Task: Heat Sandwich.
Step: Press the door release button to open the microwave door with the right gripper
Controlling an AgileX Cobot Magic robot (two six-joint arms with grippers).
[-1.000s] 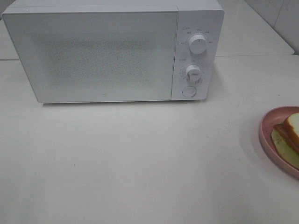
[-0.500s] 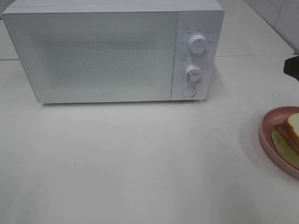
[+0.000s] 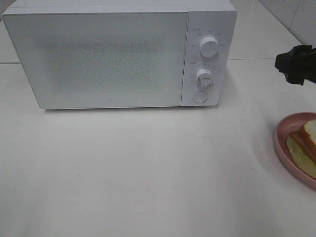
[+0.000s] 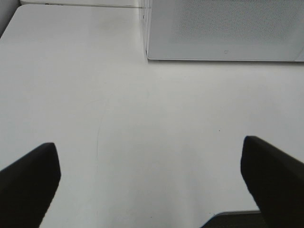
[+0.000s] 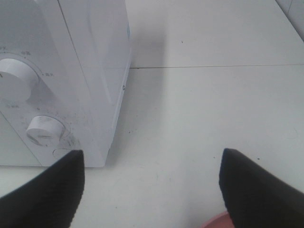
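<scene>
Table (image 4: 118,109) lies bare and white under my left gripper (image 4: 149,185), whose jaws stand wide apart with nothing between them. Ahead of them there is open room all the way to the microwave (image 4: 223,28), which sits off toward their right side. The table's edge shows far ahead on the other side.

My right gripper (image 5: 152,190) also has its jaws spread and holds nothing. The microwave's side wall stands ahead of the left jaw. Ahead of the right jaw the table runs clear, crossed by one thin seam (image 5: 213,66).

Small print rings the upper knob (image 3: 209,47) and the lower knob (image 3: 204,77), too fine for me to read. Below them is a round button (image 3: 199,96). A tiny mark sits low on the shut door (image 3: 98,57), and I cannot read that either.

The plate (image 3: 281,143) is pink and lies behind the right jaws, apart from them. Only a sliver of its rim shows in the right wrist view, beside the right finger (image 5: 256,190). The sandwich (image 3: 310,129) lies on the plate, white bread over brown and pale green layers. The edge of the high view cuts off part of both. Bare table lies between the plate and the microwave.
</scene>
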